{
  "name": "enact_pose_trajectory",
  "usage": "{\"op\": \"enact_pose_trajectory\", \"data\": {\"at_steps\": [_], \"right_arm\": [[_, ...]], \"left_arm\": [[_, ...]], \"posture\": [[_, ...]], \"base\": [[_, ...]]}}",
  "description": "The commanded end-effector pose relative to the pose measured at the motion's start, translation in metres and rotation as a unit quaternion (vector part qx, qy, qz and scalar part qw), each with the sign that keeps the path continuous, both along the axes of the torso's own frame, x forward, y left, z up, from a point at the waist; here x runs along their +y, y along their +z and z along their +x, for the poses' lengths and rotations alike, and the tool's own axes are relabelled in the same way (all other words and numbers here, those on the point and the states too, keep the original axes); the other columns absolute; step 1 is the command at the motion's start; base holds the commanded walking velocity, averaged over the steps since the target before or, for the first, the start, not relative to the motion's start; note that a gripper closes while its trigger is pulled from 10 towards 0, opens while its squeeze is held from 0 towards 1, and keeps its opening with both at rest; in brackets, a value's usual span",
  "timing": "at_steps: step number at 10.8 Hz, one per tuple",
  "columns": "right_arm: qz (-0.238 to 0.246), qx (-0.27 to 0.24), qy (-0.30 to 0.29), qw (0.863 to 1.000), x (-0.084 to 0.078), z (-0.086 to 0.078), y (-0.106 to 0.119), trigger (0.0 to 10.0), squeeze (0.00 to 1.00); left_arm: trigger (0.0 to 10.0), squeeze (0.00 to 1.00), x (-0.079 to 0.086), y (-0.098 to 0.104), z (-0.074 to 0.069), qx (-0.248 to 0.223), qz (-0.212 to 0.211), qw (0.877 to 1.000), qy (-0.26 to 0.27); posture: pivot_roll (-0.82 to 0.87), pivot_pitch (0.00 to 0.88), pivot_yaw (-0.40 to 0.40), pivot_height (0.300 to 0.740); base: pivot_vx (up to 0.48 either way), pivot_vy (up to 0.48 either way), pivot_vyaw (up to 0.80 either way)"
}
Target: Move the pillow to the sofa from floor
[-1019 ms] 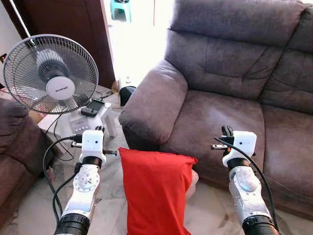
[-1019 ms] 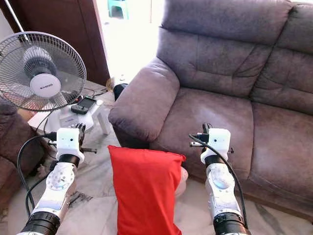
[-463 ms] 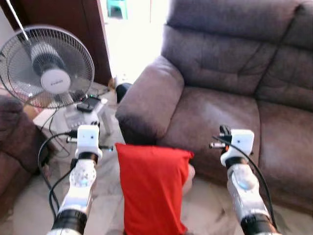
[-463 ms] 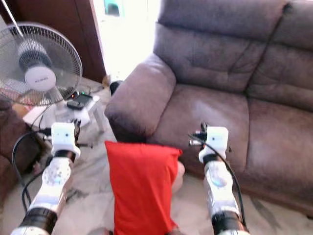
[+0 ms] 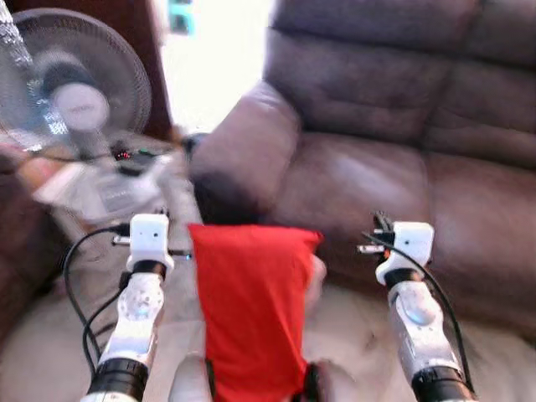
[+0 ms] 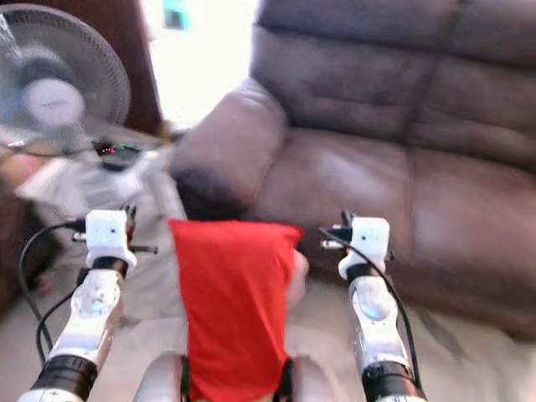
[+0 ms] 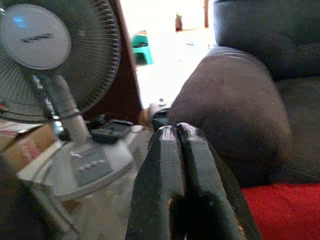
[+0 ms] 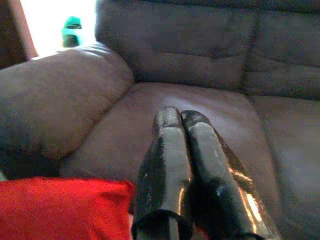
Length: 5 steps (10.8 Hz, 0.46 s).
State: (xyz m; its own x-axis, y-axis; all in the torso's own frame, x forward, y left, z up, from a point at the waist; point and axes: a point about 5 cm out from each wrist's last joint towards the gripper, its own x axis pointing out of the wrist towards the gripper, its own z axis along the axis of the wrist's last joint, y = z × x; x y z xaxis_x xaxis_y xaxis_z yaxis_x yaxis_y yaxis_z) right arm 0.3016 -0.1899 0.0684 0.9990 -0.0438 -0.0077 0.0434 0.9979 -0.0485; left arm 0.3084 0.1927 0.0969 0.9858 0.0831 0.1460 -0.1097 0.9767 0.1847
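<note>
The head views are blurring, so fine detail is limited. The red pillow (image 5: pixel 251 310) is standing upright between the two raised arms, directly before the robot, with its top edge lying just in front of the sofa (image 5: pixel 394 159) at the foot of the armrest (image 5: pixel 243 151); its lower end is running out of the bottom of the head views, so what it is resting on cannot be told. The left gripper (image 7: pixel 175 131) is pointing forward beside the pillow's left edge, its two black fingers (image 7: pixel 162 175) pressing together with no gap and nothing between them; in the left wrist view the pillow's red corner is showing just beside the fingers, but contact cannot be confirmed. The right gripper (image 8: pixel 179 116) is pointing forward over the front of the sofa seat, to the right of the pillow's top corner, its fingers (image 8: pixel 167 165) likewise closing flat against each other and holding nothing; the red fabric is showing beside them in the right wrist view. Neither gripper is gripping the pillow. The seat cushion ahead of the right gripper is lying bare. To the robot's left, a standing fan (image 5: pixel 79 105) is sitting on its white base (image 7: pixel 90 167), with a dark remote-like item (image 7: pixel 107 132) lying behind the base, near the armrest. A black cable (image 5: pixel 79 276) is looping from the left wrist down along the arm.
</note>
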Motion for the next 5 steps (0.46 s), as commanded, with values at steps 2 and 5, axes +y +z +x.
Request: {"op": "enact_pose_trajectory", "data": {"at_steps": [2,5], "right_arm": [[0.001,-0.005,-0.001,1.0,-0.0015,0.0019,0.0048,10.0,0.0],[0.0,0.0,0.004,1.0,0.0002,0.0012,0.0034,10.0,0.0]], "left_arm": [[10.0,0.0,-0.0016,0.0002,0.0013,0.004,-0.011,1.0,-0.002],[10.0,0.0,-0.0023,0.0032,0.0017,0.002,-0.012,1.0,-0.001]], "posture": [[0.05,0.08,-0.052,0.64],[0.05,0.092,-0.052,0.64]], "base": [[0.0,0.0,0.0],[0.0,0.0,0.0]]}}
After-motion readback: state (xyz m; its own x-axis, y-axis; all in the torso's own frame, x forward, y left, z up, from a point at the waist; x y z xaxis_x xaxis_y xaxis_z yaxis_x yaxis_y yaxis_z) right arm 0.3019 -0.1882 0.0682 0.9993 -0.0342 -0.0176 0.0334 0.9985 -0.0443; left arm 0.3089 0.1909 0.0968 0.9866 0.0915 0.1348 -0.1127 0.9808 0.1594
